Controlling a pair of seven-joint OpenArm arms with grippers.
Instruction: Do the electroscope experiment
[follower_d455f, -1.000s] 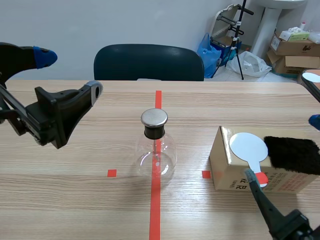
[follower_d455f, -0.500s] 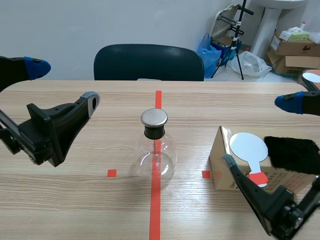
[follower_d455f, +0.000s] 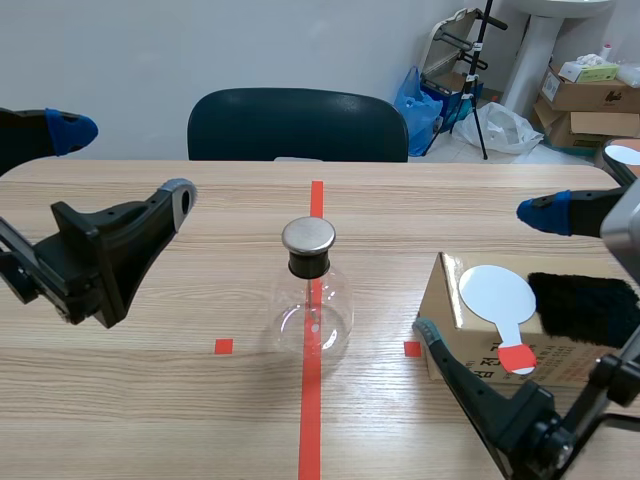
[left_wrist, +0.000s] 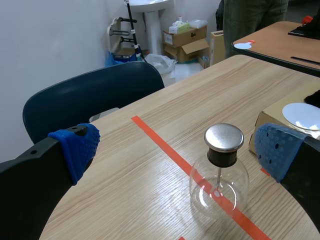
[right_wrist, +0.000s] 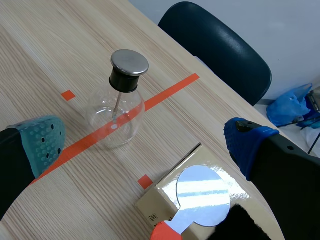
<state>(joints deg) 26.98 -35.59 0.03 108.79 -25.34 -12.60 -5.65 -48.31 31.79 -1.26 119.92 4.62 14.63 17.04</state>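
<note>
Electroscope (follower_d455f: 314, 295) upright; box (follower_d455f: 440, 305) (paddle (follower_d455f: 497, 293), fur (follower_d455f: 580, 305) atop) near; chair (follower_d455f: 298, 125) behind.

We hold our left gripper (follower_d455f: 125, 162) raised on our left side, its two fingers spread wide apart, the blue pad (follower_d455f: 68, 131) uppermost and nothing between them. Our right gripper (follower_d455f: 484, 271) sits lower on our right, likewise gaping, one finger low and the other higher.

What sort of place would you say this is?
Probably a lab or office workroom: a wooden table with tape marks, a glass electroscope flask on it, and cardboard boxes stacked in the back corner.
</note>
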